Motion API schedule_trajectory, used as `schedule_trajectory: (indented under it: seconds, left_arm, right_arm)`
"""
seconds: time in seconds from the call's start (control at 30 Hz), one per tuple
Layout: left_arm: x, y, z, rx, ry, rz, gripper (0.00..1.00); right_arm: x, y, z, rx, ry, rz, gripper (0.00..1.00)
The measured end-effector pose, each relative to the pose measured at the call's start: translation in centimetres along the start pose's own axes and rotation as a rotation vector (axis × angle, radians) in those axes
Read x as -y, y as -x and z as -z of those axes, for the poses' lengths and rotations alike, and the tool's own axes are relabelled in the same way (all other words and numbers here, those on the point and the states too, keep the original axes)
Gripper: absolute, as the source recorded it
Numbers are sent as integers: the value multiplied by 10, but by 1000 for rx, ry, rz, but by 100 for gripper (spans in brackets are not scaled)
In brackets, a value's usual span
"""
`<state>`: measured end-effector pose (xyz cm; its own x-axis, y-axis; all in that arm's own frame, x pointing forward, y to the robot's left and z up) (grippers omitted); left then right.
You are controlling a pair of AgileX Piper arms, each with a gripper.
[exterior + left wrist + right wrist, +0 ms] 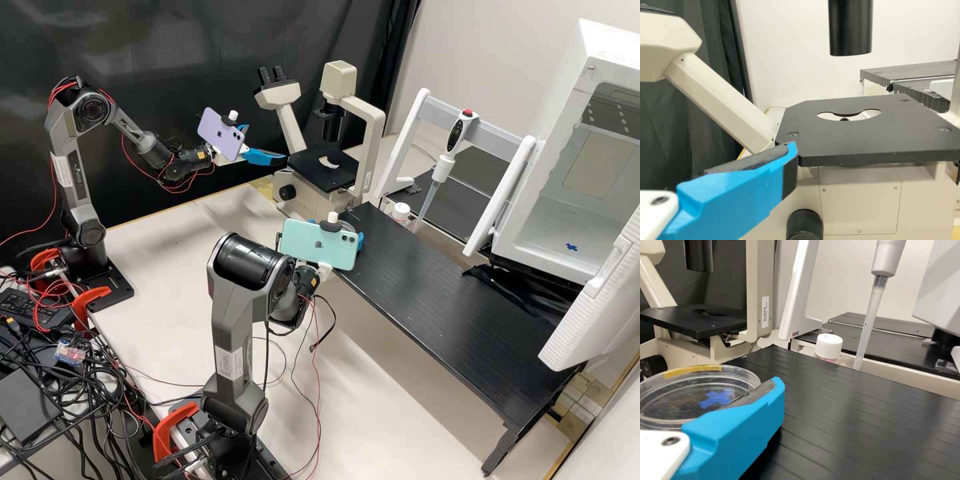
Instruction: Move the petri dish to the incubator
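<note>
Petri dish, clear, round and shallow with a yellow strip at its edge (695,392), sits about level in the right end effector (352,230), which looks clasped on its rim above the left end of the black slatted table (453,300). Being round, it offers no long axis; what matters is that the white, open-fronted incubator (541,227) lies well apart to the right. The right arm is nearer, elbow bent high, wrist low, so the carry is likely its job. On the far side, the left end effector (267,143) hangs by the microscope (325,167), spread and empty.
</note>
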<state>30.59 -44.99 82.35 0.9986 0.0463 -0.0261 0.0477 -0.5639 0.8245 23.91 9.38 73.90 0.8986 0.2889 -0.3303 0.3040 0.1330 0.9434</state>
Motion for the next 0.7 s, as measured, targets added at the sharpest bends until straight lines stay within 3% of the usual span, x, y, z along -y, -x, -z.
schedule_trajectory:
  seconds: [0.13,0.5,0.7]
  left_arm:
    - [0,0,0,0,0,0,100]
    - [0,0,0,0,0,0,100]
    - [0,0,0,0,0,0,100]
  right_arm:
    - [-9,4,-6,29,13,-11,0]
    - [-53,24,-41,134,-85,-116,0]
    - [-82,25,-64,186,-104,-192,0]
